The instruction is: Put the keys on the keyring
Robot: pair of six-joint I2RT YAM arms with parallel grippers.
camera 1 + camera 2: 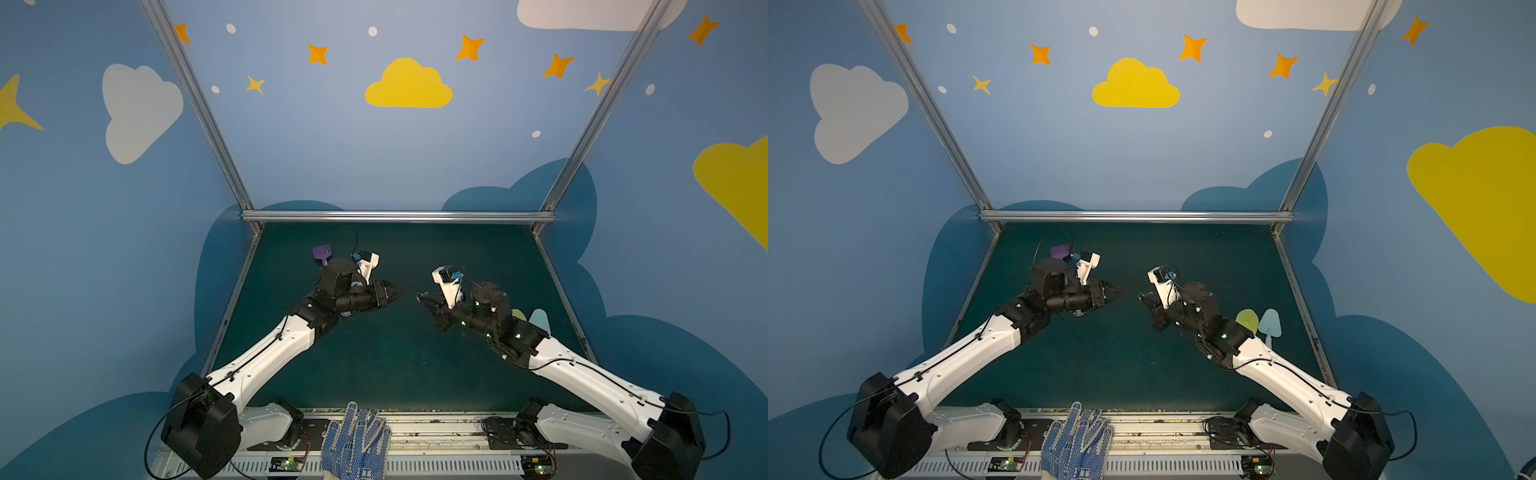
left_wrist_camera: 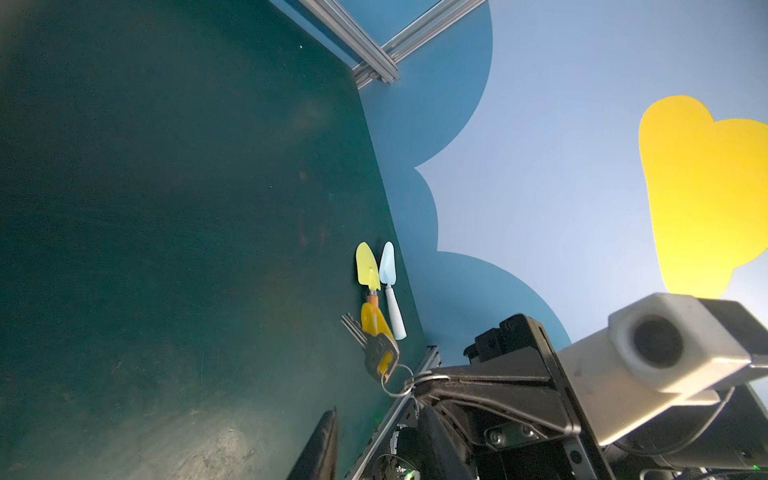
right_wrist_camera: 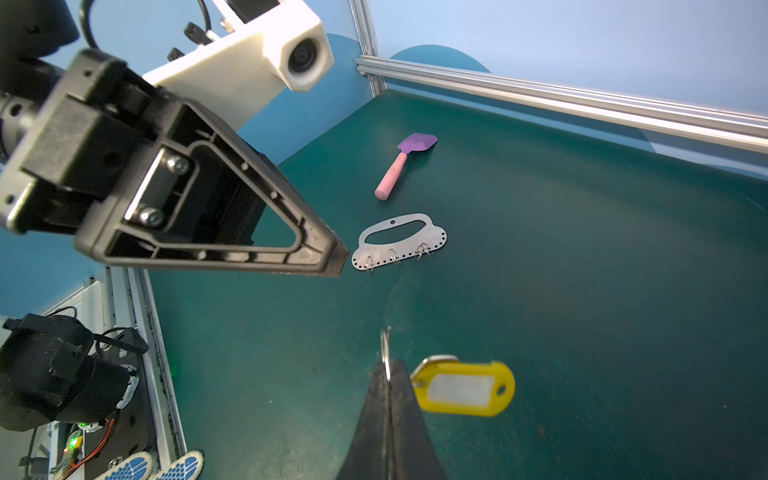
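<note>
Spreading across both top views is a dark green table (image 1: 395,365), above which two robot arms are seen almost tip to tip near the middle. The left gripper (image 1: 399,292) is held off the surface with nothing seen in it; how far its jaws stand apart cannot be told. The right gripper (image 3: 388,370) is pressed fully together on the small split ring (image 3: 385,340) of the keys (image 2: 376,351), so the bunch and its yellow tag (image 3: 463,388) are hung clear of the table. The keyring (image 3: 399,243), a flat grey plate with a long slot and three wire rings along its dotted edge, is laid flat on the table under the left arm, apart from both grippers. A purple toy trowel (image 3: 415,143) is lying beyond it. The step in hand is judged to be carrying the keys towards the plate. Next, the plate would need to be steadied and one wire ring parted, so that the bunch can be threaded on.
</note>
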